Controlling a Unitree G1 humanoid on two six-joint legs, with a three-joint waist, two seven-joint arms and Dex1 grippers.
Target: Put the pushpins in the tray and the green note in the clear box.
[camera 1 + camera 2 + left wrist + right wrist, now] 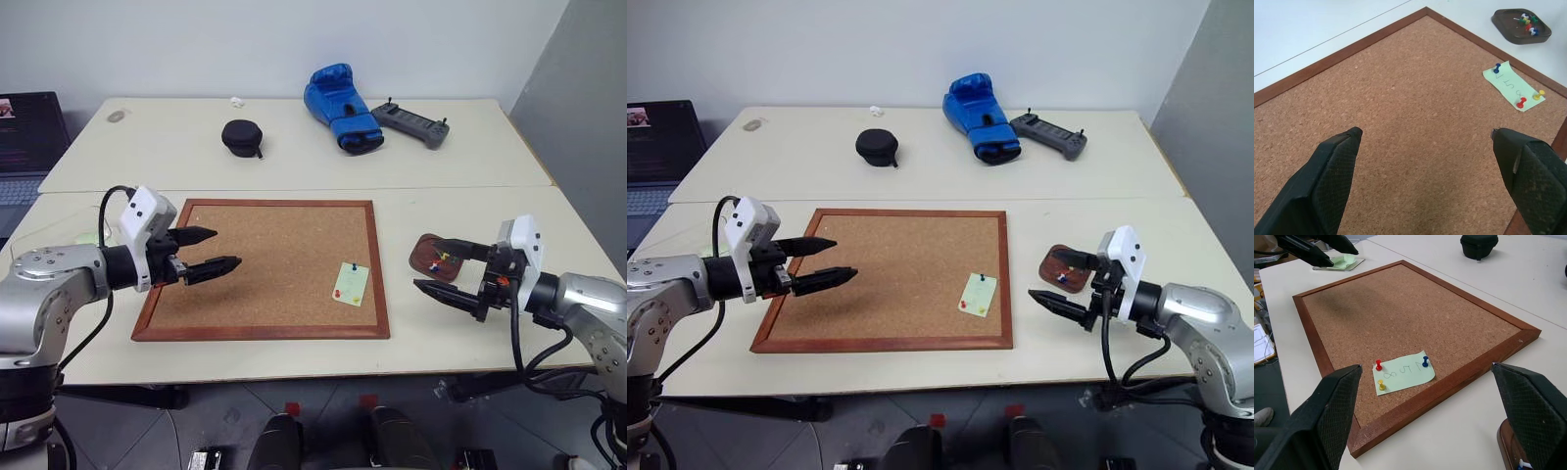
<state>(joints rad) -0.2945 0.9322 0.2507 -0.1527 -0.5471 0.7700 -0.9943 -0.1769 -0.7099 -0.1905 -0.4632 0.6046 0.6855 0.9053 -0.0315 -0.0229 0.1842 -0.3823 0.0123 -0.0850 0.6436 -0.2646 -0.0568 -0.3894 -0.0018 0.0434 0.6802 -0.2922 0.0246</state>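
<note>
Pins awaiting removal

Cork board (pixel 265 264) is near both grippers, left gripper (pixel 211 253) and right gripper (pixel 1058 284), fingers spread wide, nothing held. Tray (pixel 436 259) is lying beside the right fingers. Green note (pixel 1403 372) is being held down near the board's right corner by pushpins (pixel 1425 361), which are best pinched by the head and lifted straight.

Both arms reach forward — left hand (pixel 210 251) and right hand (pixel 446 270) spread wide, fingers angled inward, holding nothing

Three pushpins (pixel 1424 362) pin one green note (pixel 1403 372); one tray (pixel 1522 26).
</note>
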